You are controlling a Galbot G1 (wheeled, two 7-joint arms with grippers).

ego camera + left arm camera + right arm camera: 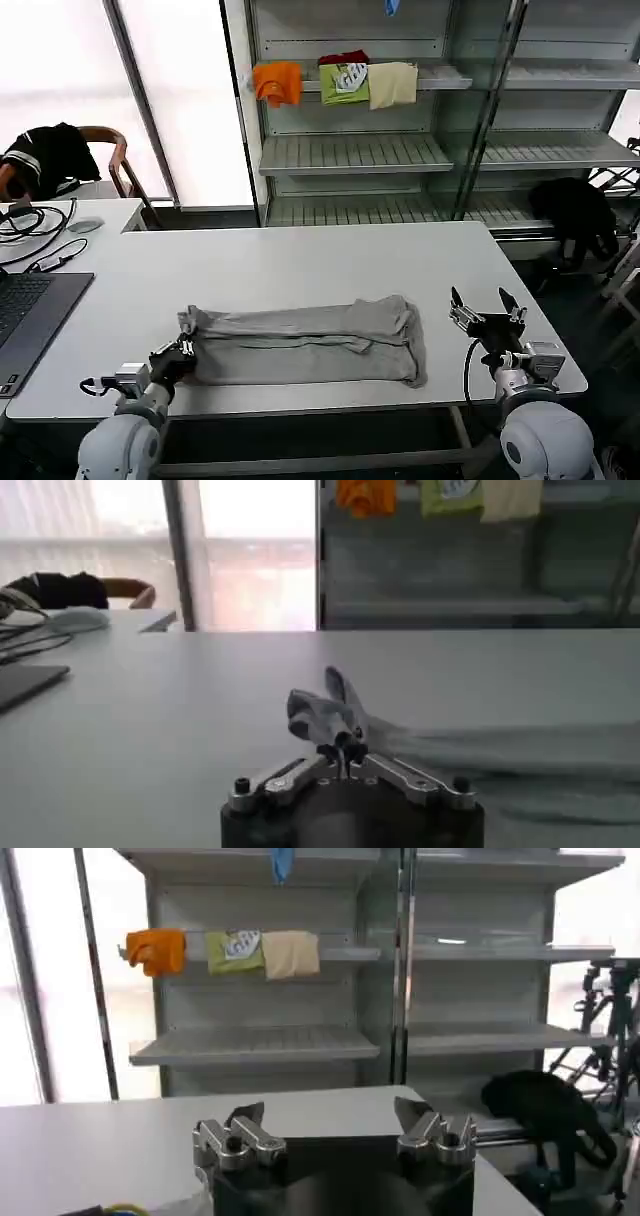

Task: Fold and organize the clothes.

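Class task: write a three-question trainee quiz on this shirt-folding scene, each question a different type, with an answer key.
1. True or false: the right tool is shut on the shirt.
2. Which tool grips the shirt's corner? A) left B) right C) neither
3. Fill in: the shirt lies folded into a long band on the ____.

Key:
1. False; it is open, beside the shirt.
2. A; the left tool is shut on the corner.
3. table
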